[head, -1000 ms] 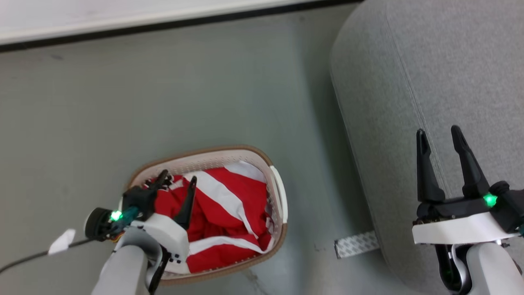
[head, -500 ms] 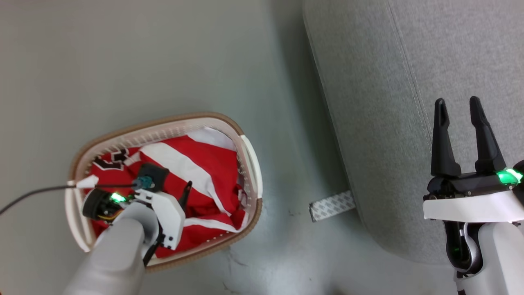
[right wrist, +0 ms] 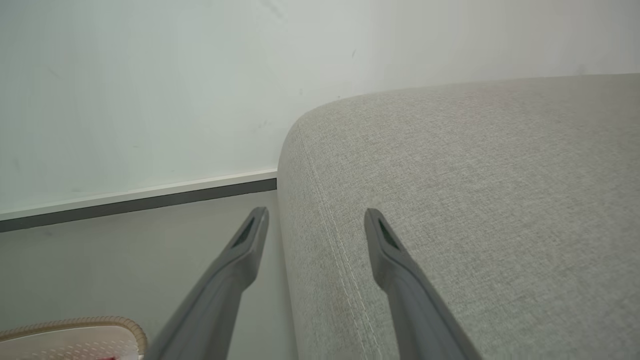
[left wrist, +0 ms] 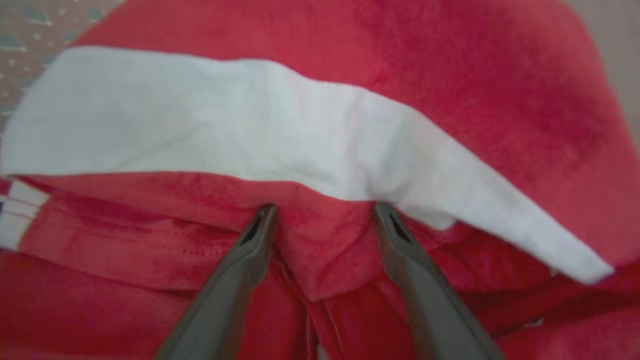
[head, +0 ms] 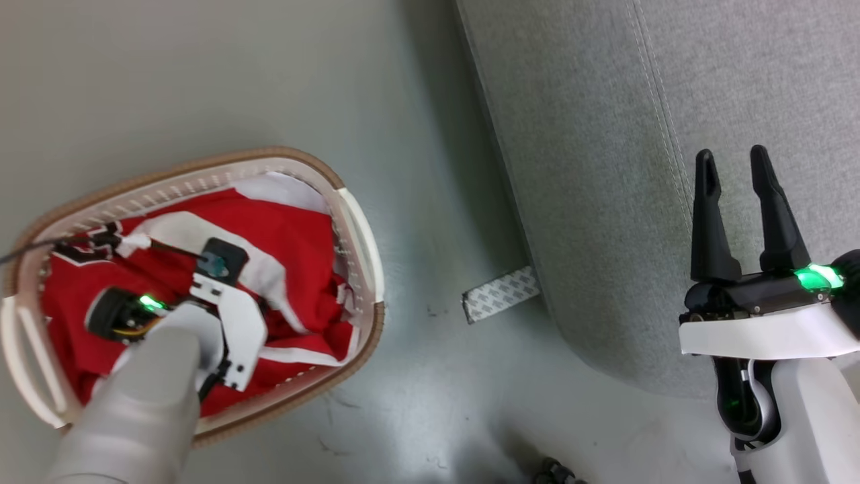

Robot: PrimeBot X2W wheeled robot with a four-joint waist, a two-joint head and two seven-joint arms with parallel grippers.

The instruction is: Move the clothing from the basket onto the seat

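— While your left gripper point(left wrist: 325, 210) sits spread wide with its tips in the clothes point(head: 289, 235), has anything been moved?

— No. Every red piece you can see lies in the basket point(head: 363, 222); none is pinched, none is on the sofa point(head: 605, 134). Your right gripper point(head: 732, 161) hangs agape over the sofa, empty. Grab, lift and carry are all yours to do.

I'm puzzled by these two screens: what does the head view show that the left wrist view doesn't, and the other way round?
Head view: the basket on the floor, the sofa, and the right claw open over it. Left wrist view: the left claw, open, its tips against a red fold under a white band. Shared: the clothing.
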